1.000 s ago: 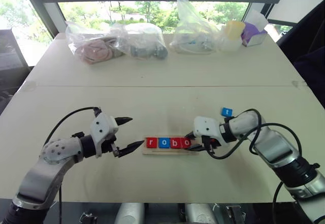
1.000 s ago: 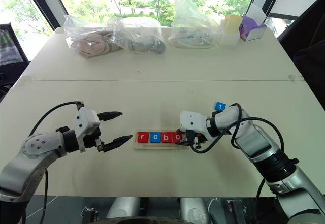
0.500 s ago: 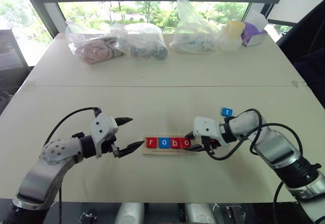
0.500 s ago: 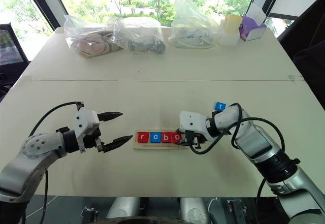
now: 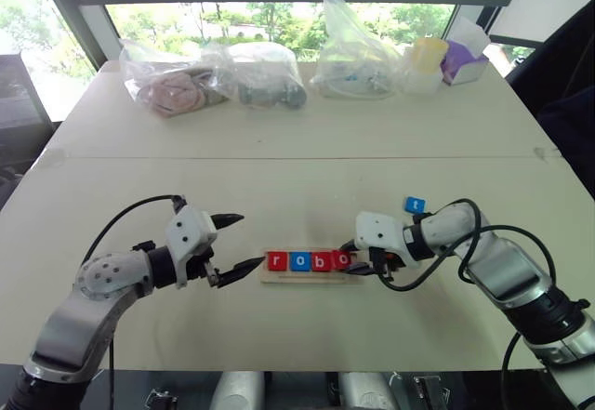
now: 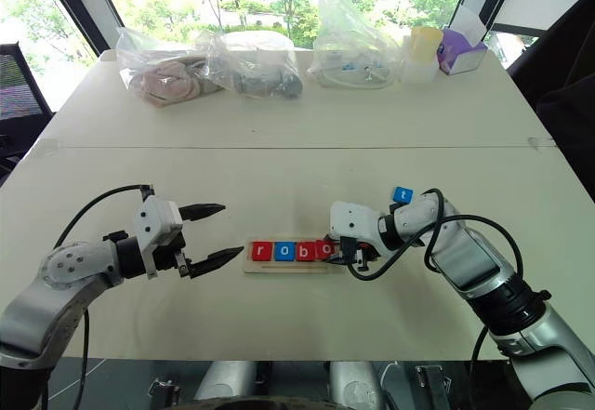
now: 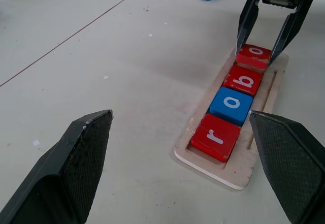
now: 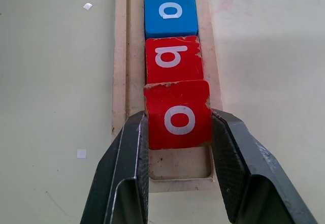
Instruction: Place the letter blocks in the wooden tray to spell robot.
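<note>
The wooden tray (image 5: 279, 278) lies on the table between my arms. In its slot sit a red r block (image 5: 277, 261), a blue o (image 5: 299, 262) and a red b (image 5: 322, 261). A second red o (image 8: 179, 115) sits fourth in the row, slightly tilted against the b, with my right gripper (image 5: 353, 263) shut on its two sides. A blue t block (image 5: 415, 205) lies loose on the table beyond my right wrist. Left of the tray my left gripper (image 5: 251, 240) hangs open and holds nothing.
Along the far edge of the table lie several clear plastic bags (image 5: 214, 80) with items inside. At the far right stand a yellow cup (image 5: 429, 57) and a purple and white box (image 5: 463, 61). A seam (image 5: 279, 157) crosses the table top.
</note>
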Tool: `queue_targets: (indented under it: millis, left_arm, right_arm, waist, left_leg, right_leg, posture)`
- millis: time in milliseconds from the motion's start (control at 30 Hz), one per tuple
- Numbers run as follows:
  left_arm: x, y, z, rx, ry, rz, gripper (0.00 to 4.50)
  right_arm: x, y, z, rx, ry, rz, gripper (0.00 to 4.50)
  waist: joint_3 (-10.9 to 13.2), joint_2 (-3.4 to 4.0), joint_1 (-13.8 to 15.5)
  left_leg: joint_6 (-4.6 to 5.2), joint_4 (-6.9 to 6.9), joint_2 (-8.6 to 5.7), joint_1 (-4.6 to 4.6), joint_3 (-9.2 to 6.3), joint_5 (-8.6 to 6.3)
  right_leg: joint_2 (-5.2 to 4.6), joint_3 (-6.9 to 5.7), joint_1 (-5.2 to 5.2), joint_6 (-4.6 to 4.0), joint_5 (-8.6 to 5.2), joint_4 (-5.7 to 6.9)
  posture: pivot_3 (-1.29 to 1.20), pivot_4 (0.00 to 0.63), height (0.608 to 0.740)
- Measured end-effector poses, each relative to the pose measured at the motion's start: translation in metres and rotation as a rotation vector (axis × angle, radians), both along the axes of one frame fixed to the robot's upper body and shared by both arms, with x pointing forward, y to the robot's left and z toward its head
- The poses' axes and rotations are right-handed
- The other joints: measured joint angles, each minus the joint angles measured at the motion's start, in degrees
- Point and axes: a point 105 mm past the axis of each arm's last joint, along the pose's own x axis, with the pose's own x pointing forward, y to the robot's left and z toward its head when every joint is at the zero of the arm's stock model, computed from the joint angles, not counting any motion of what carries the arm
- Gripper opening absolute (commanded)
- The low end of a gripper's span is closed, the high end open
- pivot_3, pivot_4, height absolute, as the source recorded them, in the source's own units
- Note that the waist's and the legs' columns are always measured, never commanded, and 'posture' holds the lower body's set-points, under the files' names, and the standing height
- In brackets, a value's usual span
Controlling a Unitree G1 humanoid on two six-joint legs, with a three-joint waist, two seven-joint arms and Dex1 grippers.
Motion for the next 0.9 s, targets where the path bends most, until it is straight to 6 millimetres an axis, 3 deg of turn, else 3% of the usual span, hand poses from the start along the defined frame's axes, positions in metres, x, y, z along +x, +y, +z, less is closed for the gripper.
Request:
queue_targets:
  millis: [133, 167, 400, 633, 900]
  left_arm:
    - [0.001, -0.001, 0.002, 0.0, -0.007, -0.002, 4.5]
    - [0.001, -0.001, 0.002, 0.0, -0.007, -0.002, 4.5]
    - [0.001, -0.001, 0.002, -0.001, -0.007, -0.001, 4.5]
    - [0.001, -0.001, 0.002, -0.001, -0.007, -0.002, 4.5]
    - [0.001, -0.001, 0.002, -0.002, -0.008, -0.002, 4.5]
  right_arm:
    - [-0.001, 0.0, 0.0, 0.0, 0.004, 0.002, 4.19]
    - [-0.001, 0.0, 0.0, 0.0, 0.005, 0.003, 4.45]
    - [0.0, 0.002, 0.002, 0.01, 0.002, -0.002, 4.45]
    - [0.029, -0.014, 0.015, 0.008, -0.107, -0.1, 4.45]
    - [0.038, -0.025, 0.008, -0.019, -0.141, -0.118, 4.45]
  waist:
    - [0.0, 0.0, 0.0]
    - [0.0, 0.0, 0.0]
    - [0.0, 0.0, 0.0]
    - [0.0, -0.01, 0.0]
    - [0.0, -0.02, 0.0]
  left_leg:
    - [0.0, 0.0, 0.0, 0.0, 0.0, 0.0]
    - [0.0, 0.0, 0.0, 0.0, 0.0, 0.0]
    - [0.0, 0.0, 0.0, 0.0, 0.0, 0.0]
    - [0.0, 0.0, 0.0, 0.0, 0.02, 0.0]
    - [0.0, 0.03, 0.0, 0.02, 0.02, 0.0]
  right_leg:
    - [0.0, 0.0, 0.0, 0.0, 0.0, 0.0]
    - [0.0, 0.0, 0.0, 0.0, 0.0, 0.0]
    - [0.0, 0.0, 0.0, 0.01, 0.0, 0.0]
    - [0.0, 0.0, 0.0, 0.05, 0.03, 0.0]
    - [0.01, 0.0, 0.03, 0.07, 0.05, 0.02]
  posture:
    - [0.0, 0.15, 0.74]
    - [0.0, 0.15, 0.74]
    - [0.0, 0.15, 0.74]
    - [0.0, 0.15, 0.74]
    - [0.0, 0.15, 0.74]
